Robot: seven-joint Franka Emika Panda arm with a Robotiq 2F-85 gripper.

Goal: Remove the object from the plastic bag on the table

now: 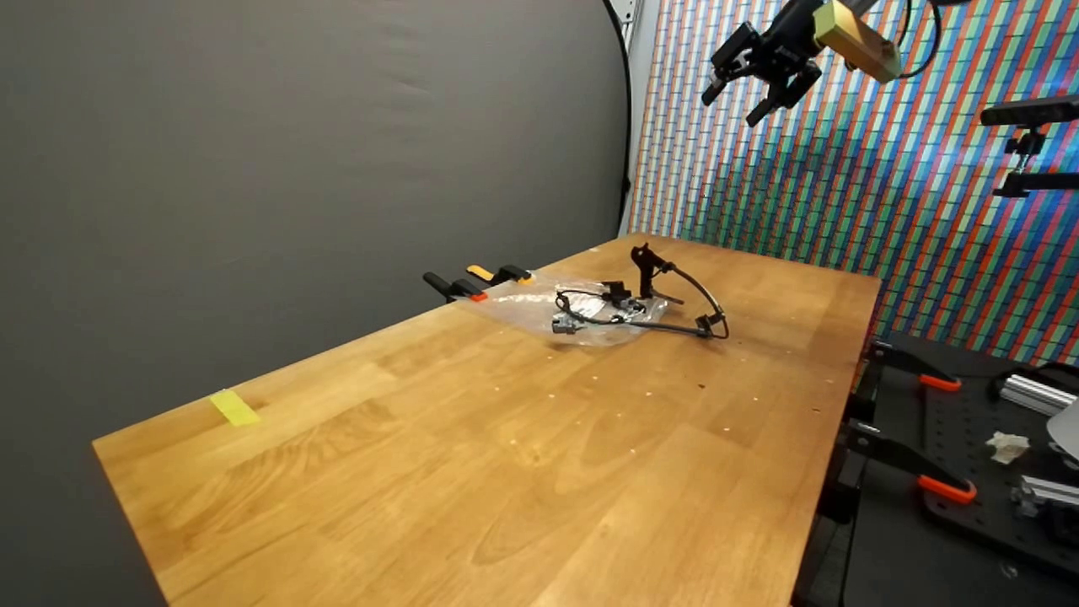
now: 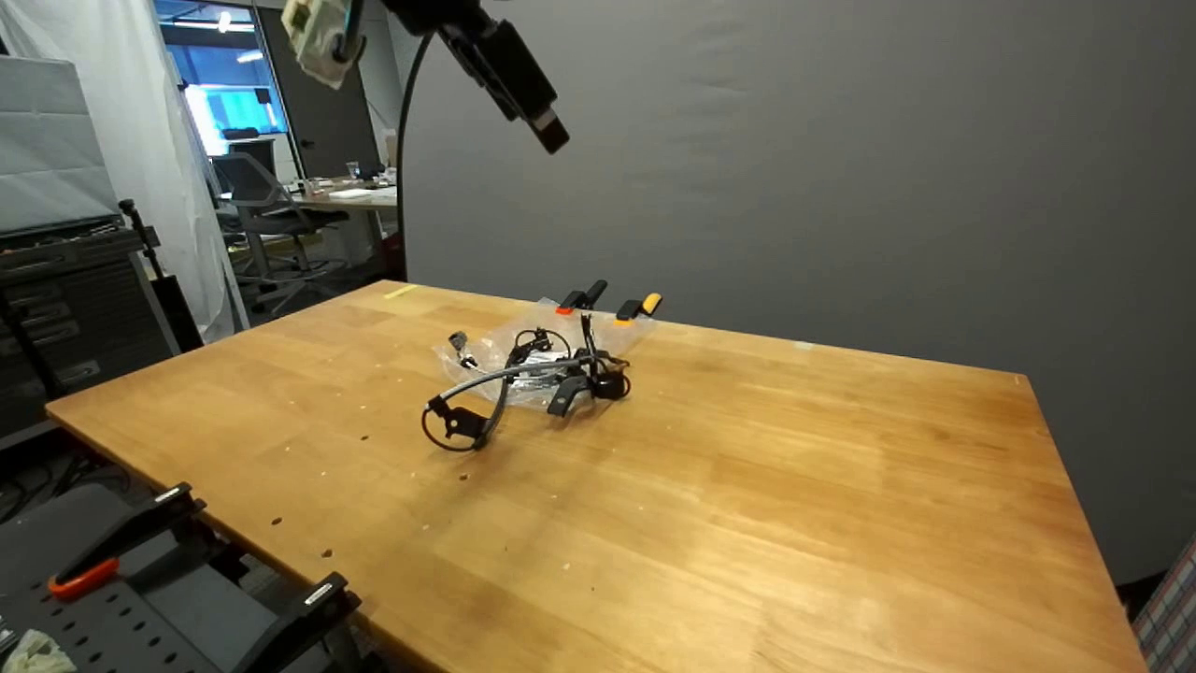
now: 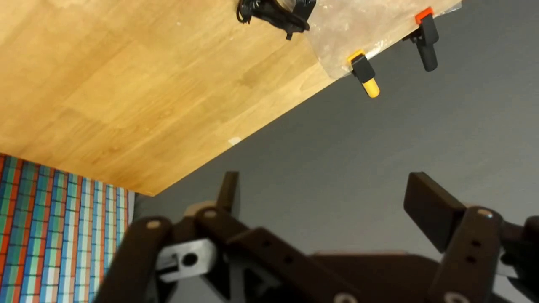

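A clear plastic bag (image 1: 527, 310) lies flat on the wooden table near one long edge; it also shows in the wrist view (image 3: 362, 25). A black cable assembly (image 2: 467, 422) with brackets and a grey connector (image 1: 565, 324) lies at the bag. One cable loop and a raised black bracket (image 1: 647, 271) extend past the bag onto the table. I cannot tell which parts are inside the bag. In the wrist view only part of the assembly (image 3: 276, 14) shows at the top. My gripper (image 1: 732, 105) is open and empty, high above the table; its spread fingers (image 3: 323, 181) show in the wrist view.
An orange-tipped clamp (image 2: 581, 297) and a yellow-tipped clamp (image 2: 640, 307) pin the bag at the table edge. Yellow tape (image 1: 235, 407) marks the table. Black clamps (image 1: 910, 464) grip a black board beside the table. A camera on a mount (image 1: 1028, 111) stands beside the table. A grey screen (image 1: 337, 169) stands behind.
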